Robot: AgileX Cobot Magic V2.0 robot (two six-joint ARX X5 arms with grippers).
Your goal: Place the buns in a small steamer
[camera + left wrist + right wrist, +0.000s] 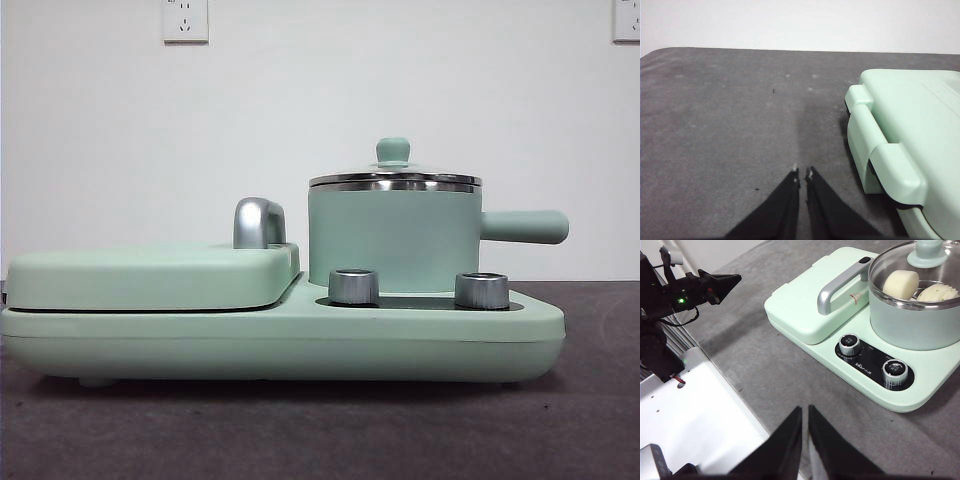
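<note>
Two buns (900,284) inside small steamer (394,238), lid on, straight handle (525,227) pointing sideways, level. Left hand (803,174) and right hand (805,412) both pressed together, holding nothing, above table (730,125).

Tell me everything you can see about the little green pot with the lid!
The small steamer is a mint green round pot with a shiny steel rim and a straight side handle. Its glass lid is on, topped by a green knob. It stands upright on the matching green cooker base, behind two silver dials. Through the lid you can see the buns inside: one smooth, one ridged. No end effector touches it.
</note>
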